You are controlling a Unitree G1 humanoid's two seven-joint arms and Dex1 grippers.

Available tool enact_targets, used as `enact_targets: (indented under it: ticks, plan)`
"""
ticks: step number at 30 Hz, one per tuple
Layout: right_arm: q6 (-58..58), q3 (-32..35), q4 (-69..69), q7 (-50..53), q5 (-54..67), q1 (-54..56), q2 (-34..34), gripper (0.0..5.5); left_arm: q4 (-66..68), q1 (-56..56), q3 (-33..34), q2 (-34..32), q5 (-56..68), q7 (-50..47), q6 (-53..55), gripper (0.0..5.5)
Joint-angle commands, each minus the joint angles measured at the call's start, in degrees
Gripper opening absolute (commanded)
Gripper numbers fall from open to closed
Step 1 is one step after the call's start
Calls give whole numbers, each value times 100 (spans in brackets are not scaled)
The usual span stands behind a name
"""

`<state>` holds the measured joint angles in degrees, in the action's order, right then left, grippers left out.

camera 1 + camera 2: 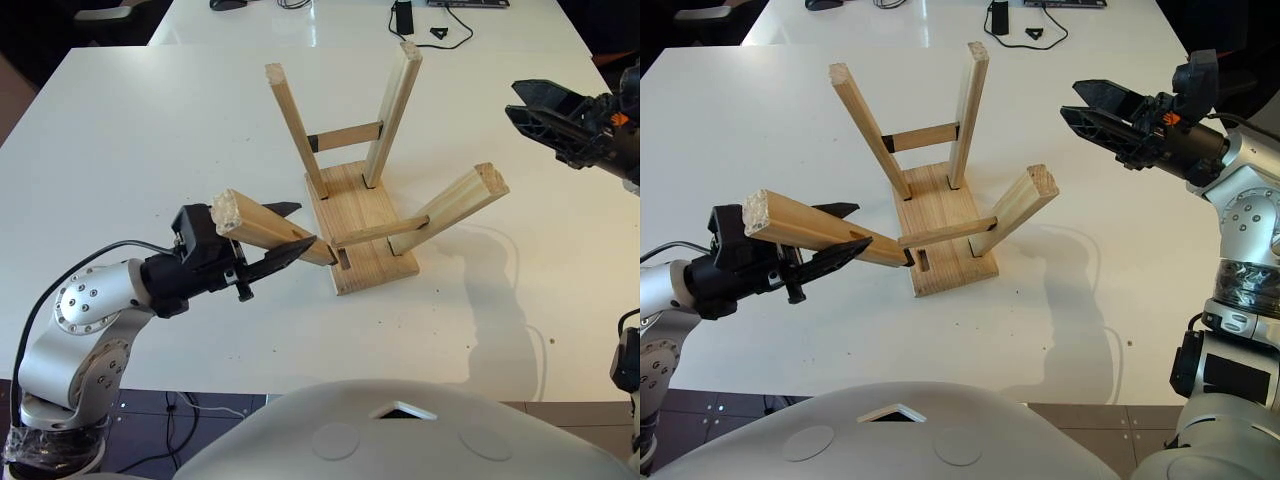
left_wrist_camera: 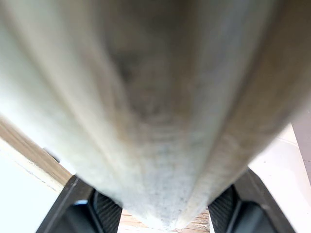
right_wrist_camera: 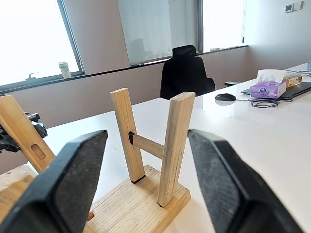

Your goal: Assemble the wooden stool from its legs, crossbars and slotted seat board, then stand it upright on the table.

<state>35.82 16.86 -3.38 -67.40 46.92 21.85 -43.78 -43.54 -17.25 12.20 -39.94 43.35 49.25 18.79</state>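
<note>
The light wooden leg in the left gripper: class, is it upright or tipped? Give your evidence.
Tipped. The light wooden leg slants low, running from the left gripper down toward the slotted wooden seat board.

White rectangular table (image 1: 150, 150) carrying a pale wooden slotted seat board (image 1: 352, 205).
The board lies flat near the table's middle, slots facing up. Just behind, a second white table (image 1: 340, 30) holds a black mouse (image 1: 228, 4) and a black cable (image 1: 455, 28).
</note>
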Motion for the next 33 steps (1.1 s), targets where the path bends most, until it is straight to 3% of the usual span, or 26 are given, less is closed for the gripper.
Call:
enact_targets:
  ticks: [1,17,33]
  plan:
    - [-77,-54,-30,-33,-114,132,-7,303,-45,-68,-226,51,-249,94,-190,204]
    - [-152,-235,-319,-288,-318,464,-4,303,857,-83,-1062,402,-1305,233,-1120,204]
    - [-237,-287,-277,-307,-415,414,21,303,1375,-247,-1415,-441,-1744,567,-1041,204]
